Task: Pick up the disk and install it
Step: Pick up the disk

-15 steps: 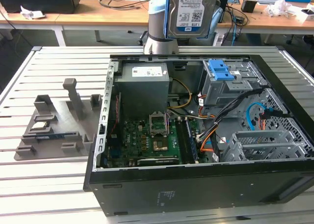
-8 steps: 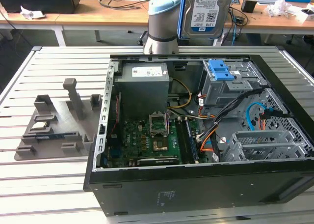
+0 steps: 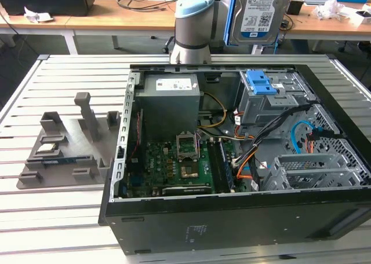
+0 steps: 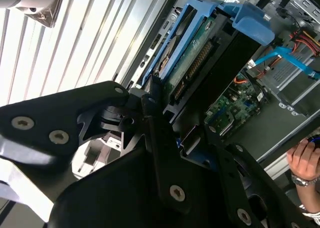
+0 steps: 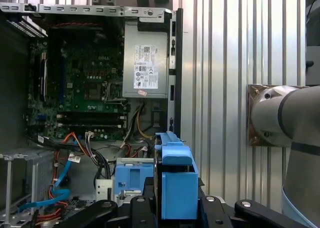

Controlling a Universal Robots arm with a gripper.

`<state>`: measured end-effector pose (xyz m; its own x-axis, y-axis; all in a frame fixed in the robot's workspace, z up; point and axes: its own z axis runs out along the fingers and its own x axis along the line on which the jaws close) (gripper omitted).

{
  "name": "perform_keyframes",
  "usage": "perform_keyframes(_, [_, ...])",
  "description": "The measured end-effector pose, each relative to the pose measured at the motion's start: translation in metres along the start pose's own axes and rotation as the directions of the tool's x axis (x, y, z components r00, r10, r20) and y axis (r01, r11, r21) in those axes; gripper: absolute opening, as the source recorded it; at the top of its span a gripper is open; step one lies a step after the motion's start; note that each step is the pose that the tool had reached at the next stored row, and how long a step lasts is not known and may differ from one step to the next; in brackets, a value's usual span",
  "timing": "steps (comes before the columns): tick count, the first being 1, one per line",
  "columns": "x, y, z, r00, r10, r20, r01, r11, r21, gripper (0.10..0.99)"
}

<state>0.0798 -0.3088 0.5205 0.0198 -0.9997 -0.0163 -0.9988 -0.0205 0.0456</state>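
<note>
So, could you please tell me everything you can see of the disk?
The disk is a flat silver-metal drive with a white-and-blue barcoded label, framed by a blue plastic carrier bracket. It stands on edge in the air over the far side of the open computer case, label toward the exterior view. The second wrist view shows its green circuit-board face. The gripper is shut on it; nothing else touches it.

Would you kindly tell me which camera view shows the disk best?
The exterior view: the disk turns its labelled face to the camera, above the computer case. The second wrist view shows its edge and circuit board; the first wrist view, its blue bracket end-on.
</note>
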Motion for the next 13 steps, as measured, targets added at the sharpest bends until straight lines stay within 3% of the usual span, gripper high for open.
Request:
perform_keyframes(3, [0.0012, -0.0086, -0.0004, 1.0, 0.0, 0.0, 0.0, 1.0, 0.0, 0.369])
perform_keyframes(8, [0.007, -0.0111, -0.0006, 1.0, 0.0, 0.0, 0.0, 1.0, 0.0, 0.369])
perform_keyframes(13, [0.0256, -0.0133, -0.001, 1.0, 0.0, 0.0, 0.0, 1.0, 0.0, 0.369])
